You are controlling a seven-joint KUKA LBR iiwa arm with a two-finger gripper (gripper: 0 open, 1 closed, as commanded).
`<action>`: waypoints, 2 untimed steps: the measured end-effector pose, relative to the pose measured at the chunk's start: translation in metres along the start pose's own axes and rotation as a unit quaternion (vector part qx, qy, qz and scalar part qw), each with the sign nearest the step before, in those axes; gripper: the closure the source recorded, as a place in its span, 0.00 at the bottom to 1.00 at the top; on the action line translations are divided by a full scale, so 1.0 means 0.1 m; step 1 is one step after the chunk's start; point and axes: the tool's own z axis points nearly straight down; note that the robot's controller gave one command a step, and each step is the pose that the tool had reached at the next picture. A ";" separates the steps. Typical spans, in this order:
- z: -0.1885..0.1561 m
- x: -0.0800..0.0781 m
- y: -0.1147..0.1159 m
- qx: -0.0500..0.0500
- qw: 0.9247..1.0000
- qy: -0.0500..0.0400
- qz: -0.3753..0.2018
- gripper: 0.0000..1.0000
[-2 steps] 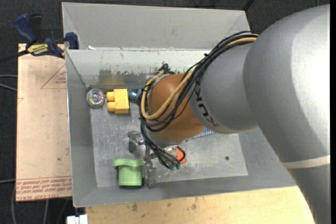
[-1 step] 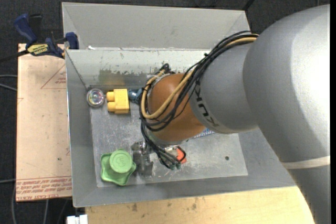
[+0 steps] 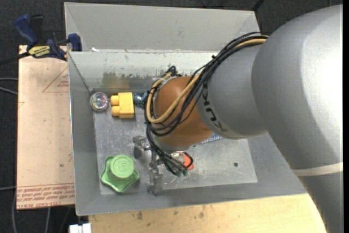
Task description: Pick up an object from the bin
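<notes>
My gripper [image 3: 155,180] hangs low over the front of the bin floor, just right of a green lobed lid [image 3: 119,173] that lies flat in the front left corner. A small red-orange thing [image 3: 187,160] lies close to the gripper's right side, partly hidden by cables. Nothing shows held in the gripper.
A yellow block [image 3: 122,105] and a shiny clear ball [image 3: 99,101] lie at the back left, with a small bluish thing [image 3: 139,99] beside the block. A blue-and-white edge [image 3: 214,138] peeks out under the arm. The arm and its orange cover hide the bin's middle and right.
</notes>
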 end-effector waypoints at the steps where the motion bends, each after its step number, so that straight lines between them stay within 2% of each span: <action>1: -0.46 -0.21 0.68 -0.002 1.000 -0.003 -0.027 0.00; 2: -0.03 -0.04 0.70 0.001 0.999 -0.011 -0.048 0.00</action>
